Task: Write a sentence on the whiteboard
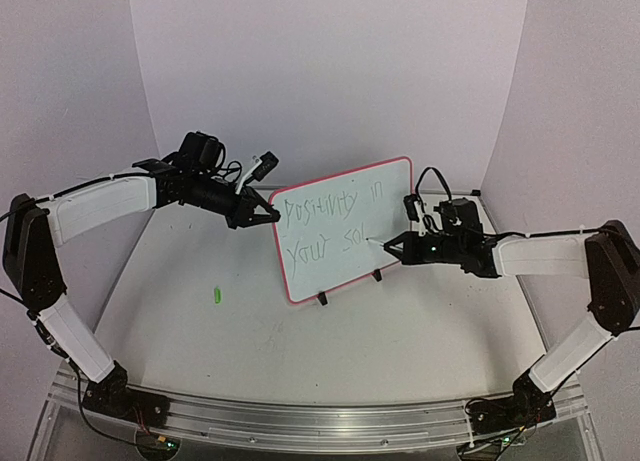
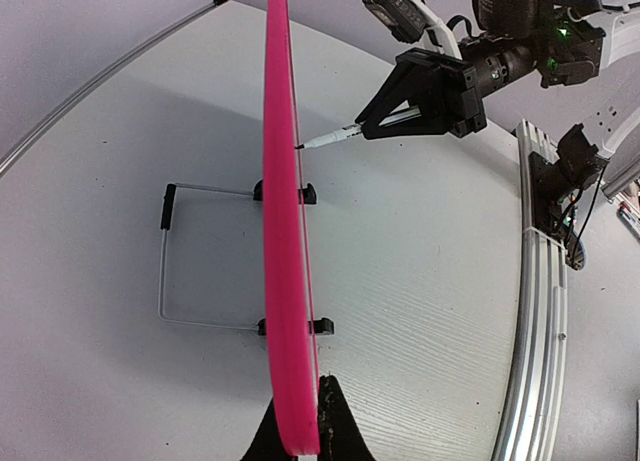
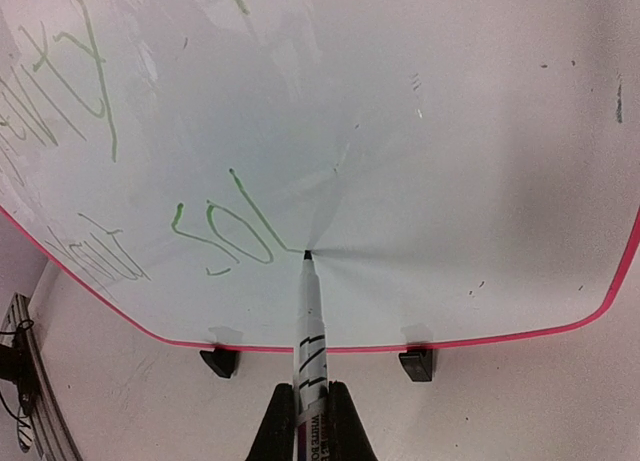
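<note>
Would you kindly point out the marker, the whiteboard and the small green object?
marker (image 3: 308,321), right wrist view, on its white barrel.
whiteboard (image 2: 285,281), left wrist view, on its pink edge.
small green object (image 1: 215,295), top view, its middle.

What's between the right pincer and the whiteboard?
A marker, gripped by the right pincer, its tip touching the whiteboard; clearest in the right wrist view.

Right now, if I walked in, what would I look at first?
Probably the whiteboard standing up in the middle of the table, with a pink rim and green writing on it. The right gripper holds a marker with its tip touching the board after the letters SOL, and the left gripper pinches the board's left edge.
</note>
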Motion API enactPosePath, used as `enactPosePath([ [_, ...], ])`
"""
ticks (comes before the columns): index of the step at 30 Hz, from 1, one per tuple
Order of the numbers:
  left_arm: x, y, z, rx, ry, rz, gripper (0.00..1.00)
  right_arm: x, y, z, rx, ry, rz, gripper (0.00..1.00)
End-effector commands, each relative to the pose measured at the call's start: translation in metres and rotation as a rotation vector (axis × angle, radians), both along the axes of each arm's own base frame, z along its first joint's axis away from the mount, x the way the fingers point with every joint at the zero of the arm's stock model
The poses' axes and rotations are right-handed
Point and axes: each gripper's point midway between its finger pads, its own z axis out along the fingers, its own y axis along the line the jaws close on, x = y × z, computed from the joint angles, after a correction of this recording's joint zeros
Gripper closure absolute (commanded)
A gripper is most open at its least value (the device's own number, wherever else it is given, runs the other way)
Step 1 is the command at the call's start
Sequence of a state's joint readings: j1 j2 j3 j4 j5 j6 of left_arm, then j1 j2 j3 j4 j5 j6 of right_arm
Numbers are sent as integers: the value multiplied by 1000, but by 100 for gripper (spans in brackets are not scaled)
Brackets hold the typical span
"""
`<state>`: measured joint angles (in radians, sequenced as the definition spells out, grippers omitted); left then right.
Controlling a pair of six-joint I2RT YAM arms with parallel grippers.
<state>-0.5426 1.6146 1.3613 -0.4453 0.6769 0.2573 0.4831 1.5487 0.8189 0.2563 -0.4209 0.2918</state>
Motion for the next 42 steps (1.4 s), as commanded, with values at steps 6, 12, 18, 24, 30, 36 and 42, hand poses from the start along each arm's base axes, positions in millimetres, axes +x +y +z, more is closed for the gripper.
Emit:
enactPosePath([
  [6, -4, 7, -22, 100, 20, 10, 100, 18, -2, 58, 22, -147, -40, 100],
  [12, -4, 7, -22, 100, 22, 10, 100, 17, -3, 58, 20, -148, -41, 100],
  [18, -4, 7, -23, 101, 22, 11, 100, 13, -4, 35, 4, -98, -37, 100],
  [24, -4, 7, -23, 101, 23, 9, 100, 5, -5, 12, 3, -48, -35, 100],
  [30, -4, 7, -23, 101, 24, 9, 100, 4, -7, 2, -9, -28, -42, 100],
  [36, -4, 7, -23, 101, 23, 11, 100, 8, -10, 5, -18, -45, -65, 100],
  [42, -4, 7, -22, 100, 20, 10, 100, 11, -12, 15, -18, -72, -79, 100],
])
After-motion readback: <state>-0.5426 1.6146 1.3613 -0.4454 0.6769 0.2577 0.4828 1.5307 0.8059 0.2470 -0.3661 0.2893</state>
